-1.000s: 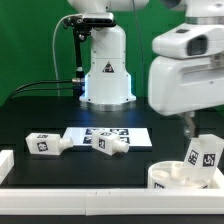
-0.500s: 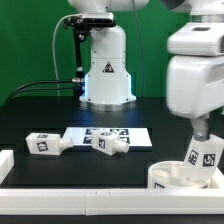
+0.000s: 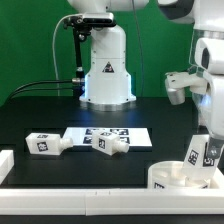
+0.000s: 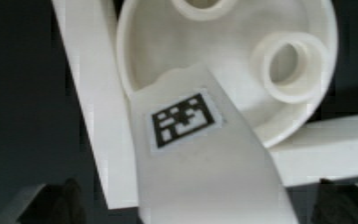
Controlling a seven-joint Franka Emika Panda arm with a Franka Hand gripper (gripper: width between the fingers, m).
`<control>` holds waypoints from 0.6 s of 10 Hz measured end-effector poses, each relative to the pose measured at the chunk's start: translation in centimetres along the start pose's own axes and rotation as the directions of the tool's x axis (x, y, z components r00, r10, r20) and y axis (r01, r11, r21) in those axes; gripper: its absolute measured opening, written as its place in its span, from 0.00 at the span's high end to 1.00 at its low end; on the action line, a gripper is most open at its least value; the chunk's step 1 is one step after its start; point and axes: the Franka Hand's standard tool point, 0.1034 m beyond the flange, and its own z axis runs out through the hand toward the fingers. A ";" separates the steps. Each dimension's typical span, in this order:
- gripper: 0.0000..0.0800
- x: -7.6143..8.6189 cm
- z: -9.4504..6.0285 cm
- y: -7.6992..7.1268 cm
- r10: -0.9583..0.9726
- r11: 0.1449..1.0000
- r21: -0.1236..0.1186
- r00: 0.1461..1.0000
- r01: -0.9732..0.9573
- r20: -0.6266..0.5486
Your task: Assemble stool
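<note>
Right now the gripper [image 3: 206,141] is hanging over the upper end of one stool leg [image 3: 197,156], which is standing in the round seat [image 3: 168,178]. The seat is lying flat on the table [image 3: 40,115] at the exterior view's right, close to the front edge. In the wrist view, the leg [image 4: 202,155] is running out from between the dark fingers [image 4: 39,206] toward the seat [image 4: 185,60], with its marker tag [image 4: 183,118] facing the camera. The fingers are not pressing on the leg but standing just off it.

The leg is looking like stiff, light moulded plastic with smooth faces, so it is probably prone to slipping or twisting under a weak hold. The best hold is likely across two opposite flat sides near the top, leaving the lower end free in the seat's hole.

Its long axis is running almost upright, the top leaning slightly toward the exterior view's right. Two more legs are lying on their sides, one [image 3: 42,144] near the exterior view's left and one [image 3: 110,146] just in front of the marker board [image 3: 128,132], both well apart from the seat.
</note>
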 end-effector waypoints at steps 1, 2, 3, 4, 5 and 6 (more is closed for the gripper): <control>0.19 -0.3 0.5 0.1 -0.093 0.996 0.005 0.996 0.093 0.000; 0.19 -0.7 0.5 0.3 -0.147 0.989 0.005 0.989 0.147 -0.001; 0.19 -0.8 0.6 0.3 -0.134 0.991 0.005 0.991 0.134 -0.001; 0.35 -0.8 0.6 0.3 -0.111 0.994 0.005 0.994 0.111 -0.001; 0.52 -0.8 0.6 0.3 -0.110 0.994 0.005 0.994 0.110 -0.001; 0.57 -0.8 0.6 0.3 -0.028 1.000 0.006 1.000 0.028 -0.002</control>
